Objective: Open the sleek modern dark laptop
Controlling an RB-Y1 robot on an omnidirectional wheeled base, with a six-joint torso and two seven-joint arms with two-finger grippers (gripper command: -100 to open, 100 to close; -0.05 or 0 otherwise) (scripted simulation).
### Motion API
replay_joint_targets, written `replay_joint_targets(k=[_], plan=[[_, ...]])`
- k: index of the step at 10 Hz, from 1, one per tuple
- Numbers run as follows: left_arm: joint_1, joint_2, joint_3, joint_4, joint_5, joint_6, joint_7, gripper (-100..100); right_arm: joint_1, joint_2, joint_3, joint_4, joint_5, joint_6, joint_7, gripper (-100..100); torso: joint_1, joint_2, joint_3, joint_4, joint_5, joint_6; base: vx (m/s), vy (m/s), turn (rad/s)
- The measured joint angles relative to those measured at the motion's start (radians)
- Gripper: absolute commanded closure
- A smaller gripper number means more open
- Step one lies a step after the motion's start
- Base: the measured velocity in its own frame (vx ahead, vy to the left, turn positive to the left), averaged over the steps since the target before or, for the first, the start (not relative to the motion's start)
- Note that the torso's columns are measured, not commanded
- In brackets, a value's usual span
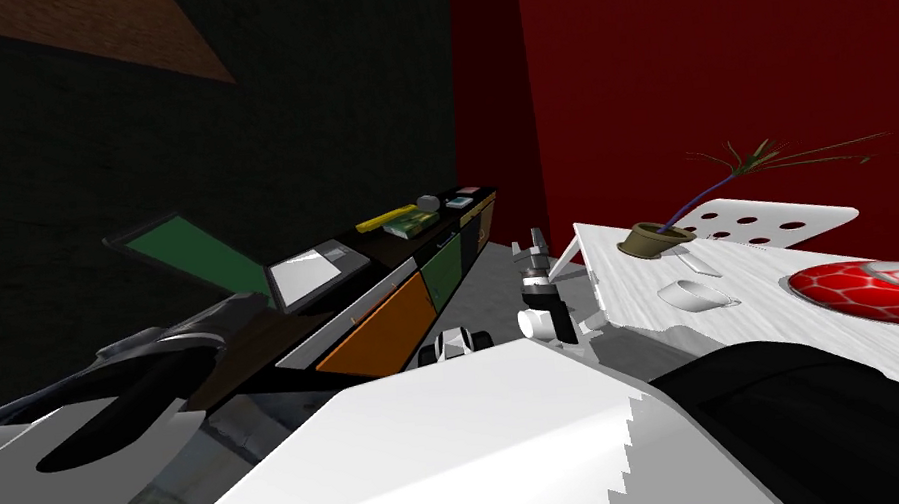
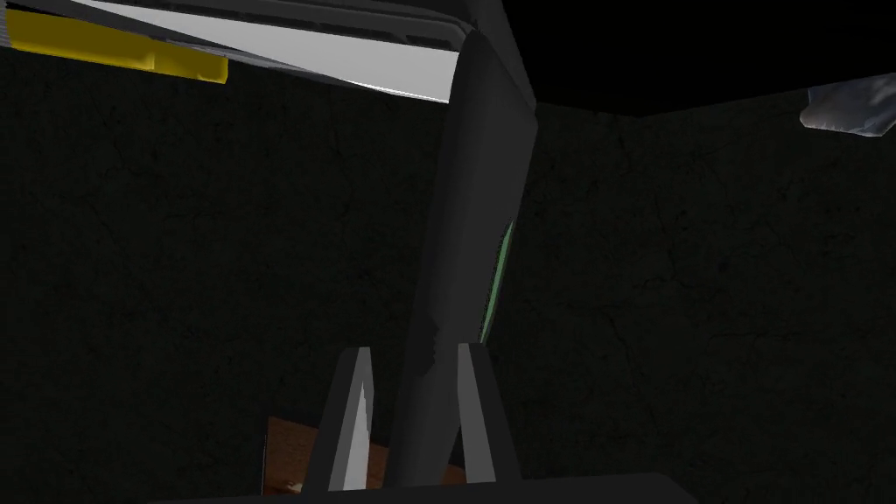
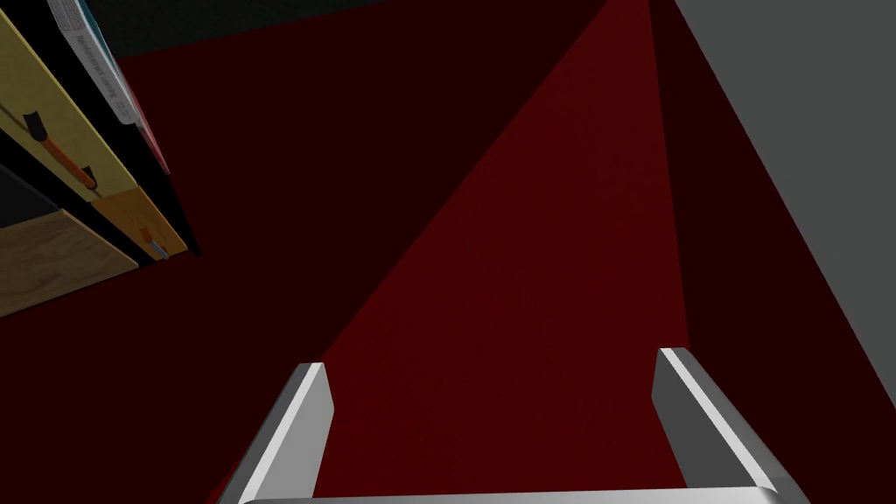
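The dark laptop (image 1: 284,277) stands open on a long dark sideboard (image 1: 378,262) to my left. Its lid (image 1: 187,253) with a green screen leans back, and the light grey keyboard deck (image 1: 314,272) faces up. My left arm reaches to the lid's near edge. In the left wrist view, my left gripper (image 2: 411,350) is partly open at the dark lid edge (image 2: 477,201). A sliver of green screen (image 2: 497,280) shows beside one finger. My right gripper (image 1: 535,244) hangs in the middle, apart from the laptop. Its fingers (image 3: 306,394) stand open with nothing between them.
Farther along the sideboard lie a yellow object (image 1: 387,217), a green book (image 1: 410,226) and a grey object (image 1: 428,203). To my right, a white table (image 1: 631,285) carries a potted plant (image 1: 652,238), a white cup (image 1: 692,293) and a red-and-white ball (image 1: 882,290).
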State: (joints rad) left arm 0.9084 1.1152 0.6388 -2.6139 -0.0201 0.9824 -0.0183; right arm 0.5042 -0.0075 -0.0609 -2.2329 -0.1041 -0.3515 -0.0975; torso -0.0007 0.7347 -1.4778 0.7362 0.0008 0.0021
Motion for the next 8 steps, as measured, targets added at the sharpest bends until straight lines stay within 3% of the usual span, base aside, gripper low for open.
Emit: replay_joint_targets(k=[6,8], plan=[[0.138,0.167,0.068,0.008,0.009,0.114,-0.036,100,0.000,0.000,0.000,0.000,0.000,0.000,0.000,0,-0.002,-0.007,-0.003,-0.005,0.003,0.006,0.020,-0.024,-0.029],[0.162,0.207,0.080,0.006,0.013,0.143,-0.042,100,0.000,0.000,0.000,0.000,0.000,0.000,0.000,0,-0.002,-0.007,-0.003,-0.005,0.004,0.006,0.004,-0.010,-0.006]])
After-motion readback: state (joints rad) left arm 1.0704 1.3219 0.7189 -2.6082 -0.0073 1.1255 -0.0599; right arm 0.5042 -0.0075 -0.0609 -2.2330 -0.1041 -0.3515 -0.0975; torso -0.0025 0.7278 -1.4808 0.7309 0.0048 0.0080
